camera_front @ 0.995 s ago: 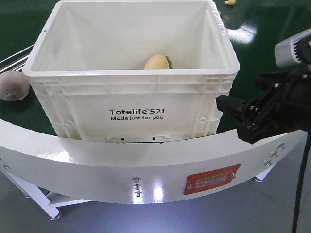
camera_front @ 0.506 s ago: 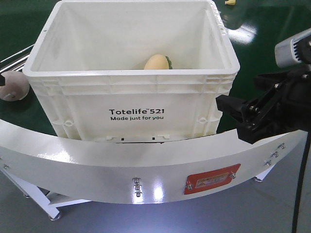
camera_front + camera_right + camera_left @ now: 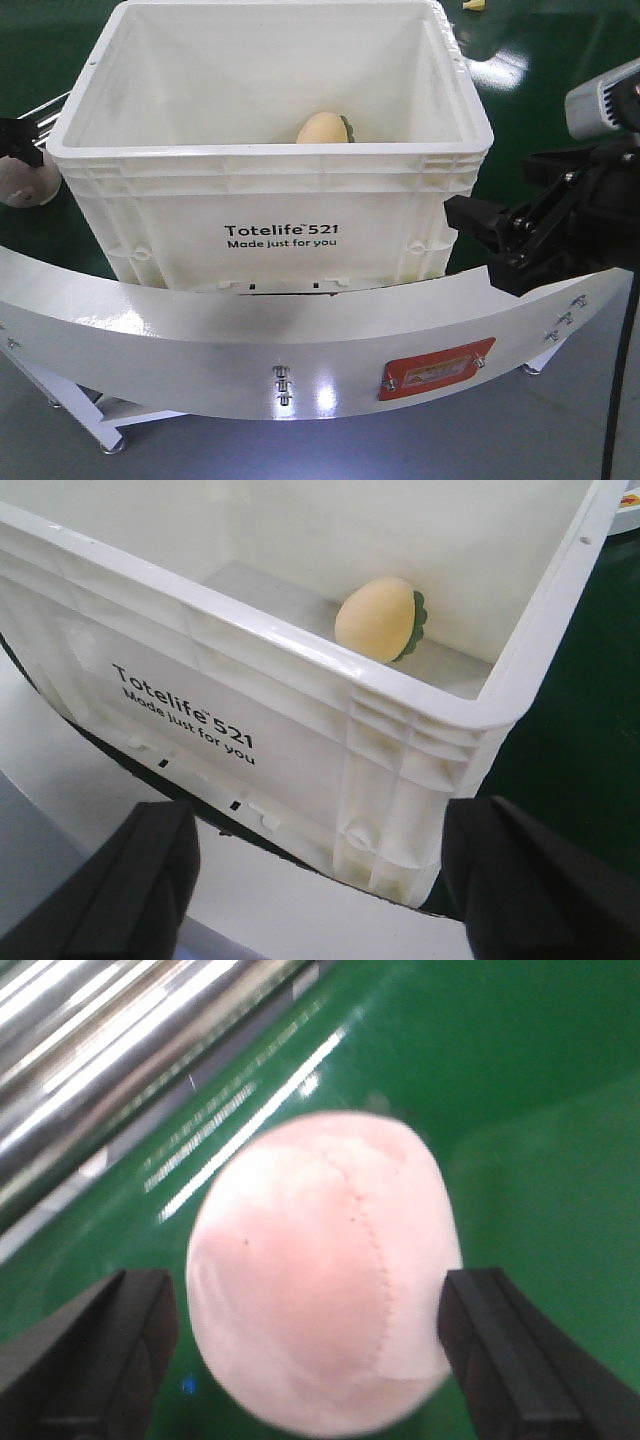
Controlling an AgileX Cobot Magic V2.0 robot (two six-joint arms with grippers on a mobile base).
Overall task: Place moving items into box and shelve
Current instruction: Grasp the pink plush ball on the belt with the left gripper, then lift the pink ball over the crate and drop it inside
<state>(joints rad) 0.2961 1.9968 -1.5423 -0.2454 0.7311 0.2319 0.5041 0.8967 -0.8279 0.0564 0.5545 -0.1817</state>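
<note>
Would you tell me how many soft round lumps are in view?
2. The yellow-tan lump lies inside the white box; the pinkish lump sits on the green surface left of the box, straddled by the left gripper. Others could hide behind the box.

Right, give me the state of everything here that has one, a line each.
white crate: upright, open-topped, one lump inside.
yellow-tan lump: lying on the crate floor.
greyish-pink lump: outside the crate, on the green surface.
left gripper: open, straddling the greyish-pink lump.
right gripper: open, empty, beside the crate.
</note>
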